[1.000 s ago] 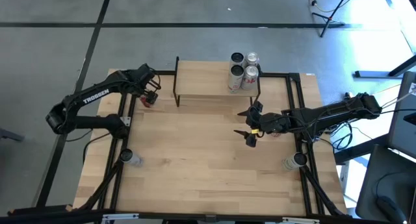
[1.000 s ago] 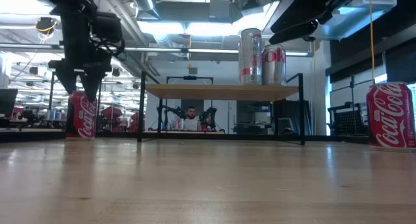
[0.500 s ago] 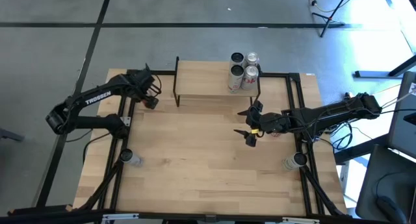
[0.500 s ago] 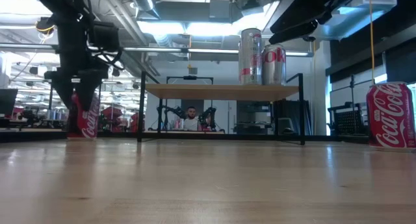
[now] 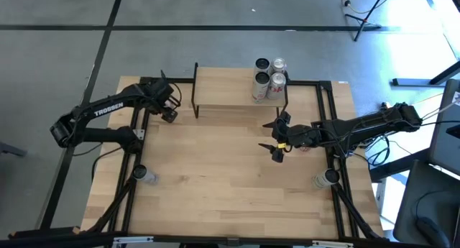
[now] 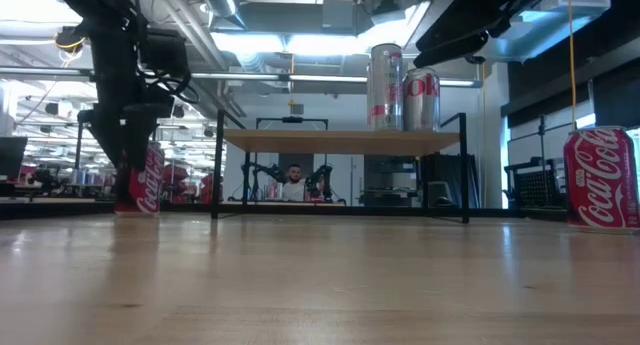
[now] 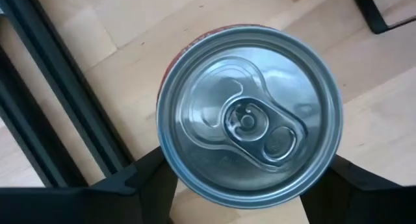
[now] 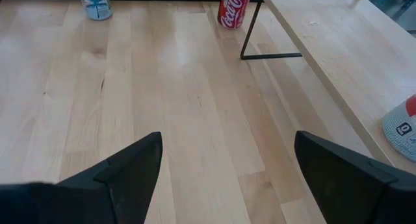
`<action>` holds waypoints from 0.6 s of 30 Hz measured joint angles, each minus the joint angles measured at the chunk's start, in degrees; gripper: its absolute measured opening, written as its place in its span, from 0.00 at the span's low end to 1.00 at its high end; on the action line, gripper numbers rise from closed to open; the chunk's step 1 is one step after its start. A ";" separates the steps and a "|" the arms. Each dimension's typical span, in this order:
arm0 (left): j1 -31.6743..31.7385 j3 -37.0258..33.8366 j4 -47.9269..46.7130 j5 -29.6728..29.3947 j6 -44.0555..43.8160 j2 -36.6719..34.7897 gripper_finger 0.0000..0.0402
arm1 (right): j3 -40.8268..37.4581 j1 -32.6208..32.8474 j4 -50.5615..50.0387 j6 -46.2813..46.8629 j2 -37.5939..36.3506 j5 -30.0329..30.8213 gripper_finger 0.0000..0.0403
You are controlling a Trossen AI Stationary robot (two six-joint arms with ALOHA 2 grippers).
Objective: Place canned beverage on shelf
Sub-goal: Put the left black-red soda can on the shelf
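Table [image 5: 215,183] carries the shelf [image 5: 230,95] at 12 o'clock, four cans [image 5: 267,79] grouped at its right end. Left gripper [image 5: 167,108] sits over the red can [image 6: 148,178], just off the shelf's left end, at 9 o'clock from it; can upright, fingers [image 7: 140,178] flanking it, contact not clear. Right gripper [image 5: 277,139], fingers spread, idles near the shelf's right legs; the left arm is nearer.

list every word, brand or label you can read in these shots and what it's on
"TROSSEN": white letters on the left arm, high view.
"Coca-Cola": script on the red can at the right of the low view.
Coca-Cola script, only partly legible: red can under the left gripper.
Print on the shelf cans: too blurred.
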 joint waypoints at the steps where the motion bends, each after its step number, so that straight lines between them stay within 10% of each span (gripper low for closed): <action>1: 0.00 0.00 0.01 -0.17 -0.15 0.00 0.63 | 0.00 0.00 0.00 0.00 0.00 0.00 0.84; 18: 0.06 1.68 0.60 -3.07 -0.22 -1.68 0.82 | 0.00 0.00 -0.02 -0.02 0.00 0.02 0.84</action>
